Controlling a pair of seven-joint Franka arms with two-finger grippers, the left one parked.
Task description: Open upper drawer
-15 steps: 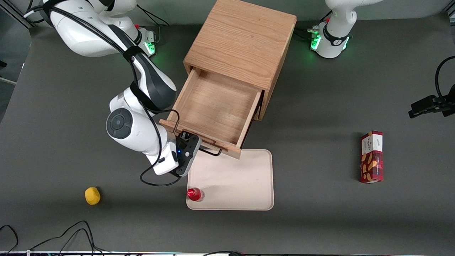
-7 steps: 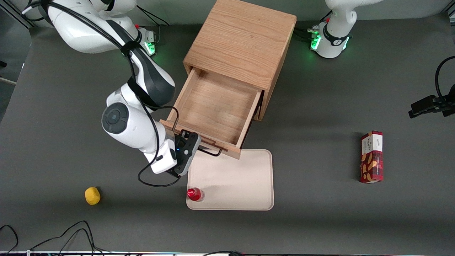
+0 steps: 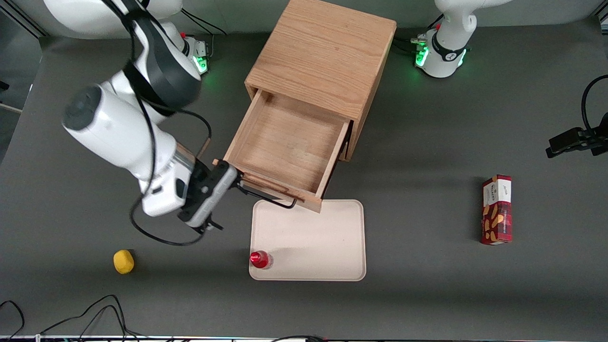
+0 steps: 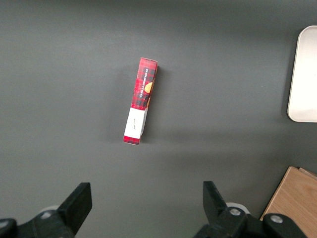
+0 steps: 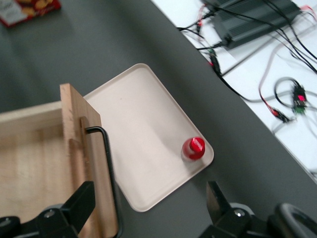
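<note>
The upper drawer (image 3: 285,149) stands pulled well out of the cabinet (image 3: 323,57), its bare oak floor open to view and its front edge overhanging the cream tray (image 3: 308,242). By the look of it, the opening itself is done. The gripper (image 3: 233,176) hovers just off the end of the drawer front that lies toward the working arm's end of the worktop (image 3: 427,294), beside the black wire handle (image 3: 266,197). In the wrist view the fingers (image 5: 79,203) are spread wide with nothing between them, and the handle (image 5: 106,163) runs free past one of them. So this looks like the let-go-and-clear-off step. What's left, I'd judge, is simply to lift away clear without catching that wire or nudging the drawer back in. A red-capped bottle (image 3: 260,259) stands on the tray's corner, nearer the front camera, so there's something to steer around if the arm goes that way.
</note>
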